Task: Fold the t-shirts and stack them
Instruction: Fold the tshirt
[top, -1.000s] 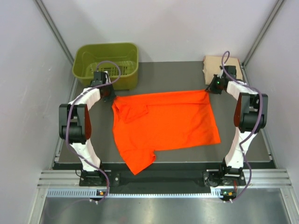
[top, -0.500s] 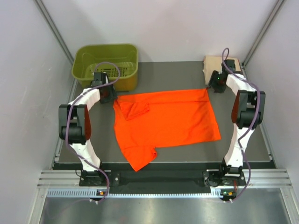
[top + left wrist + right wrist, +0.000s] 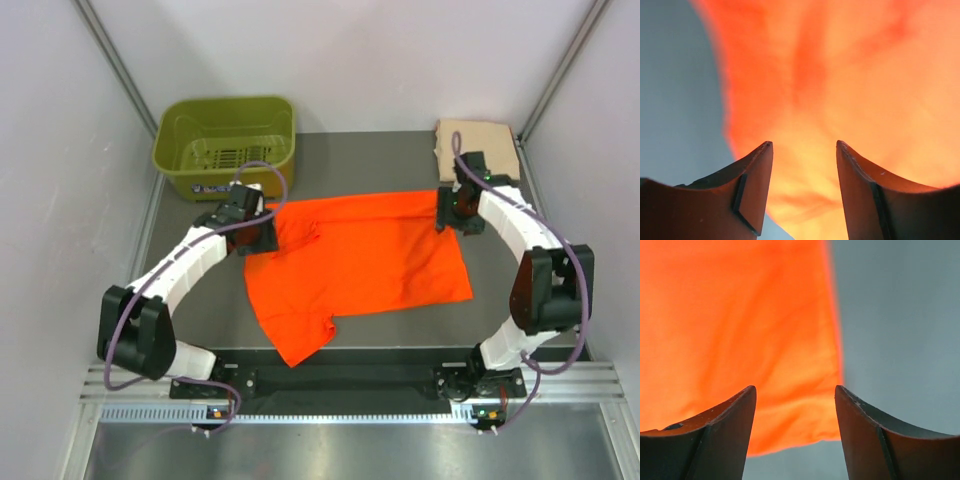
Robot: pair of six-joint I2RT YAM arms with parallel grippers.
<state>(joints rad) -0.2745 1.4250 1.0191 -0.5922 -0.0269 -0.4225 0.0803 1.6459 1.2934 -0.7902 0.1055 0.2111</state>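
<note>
The bright orange t-shirt [image 3: 355, 265] lies spread on the dark table, one sleeve [image 3: 300, 345] reaching the near edge. A folded pale peach-tan t-shirt [image 3: 477, 147] rests at the back right corner. My left gripper [image 3: 262, 232] hovers over the orange shirt's far left corner, open, nothing between its fingers; orange cloth [image 3: 850, 85] fills its wrist view below the left gripper [image 3: 804, 150]. My right gripper [image 3: 452, 213] is over the shirt's far right corner [image 3: 805, 425], open and empty, and the right gripper [image 3: 795, 392] straddles the cloth's edge.
An olive-green plastic basket [image 3: 226, 142] stands at the back left, nothing visible in it. Grey table surface [image 3: 900, 330] shows right of the shirt. White walls enclose the table on three sides.
Both grippers have opened and let go of the orange shirt's far corners, which dropped flat. Both arms have swung toward the near side over the cloth, the left one also inward.
</note>
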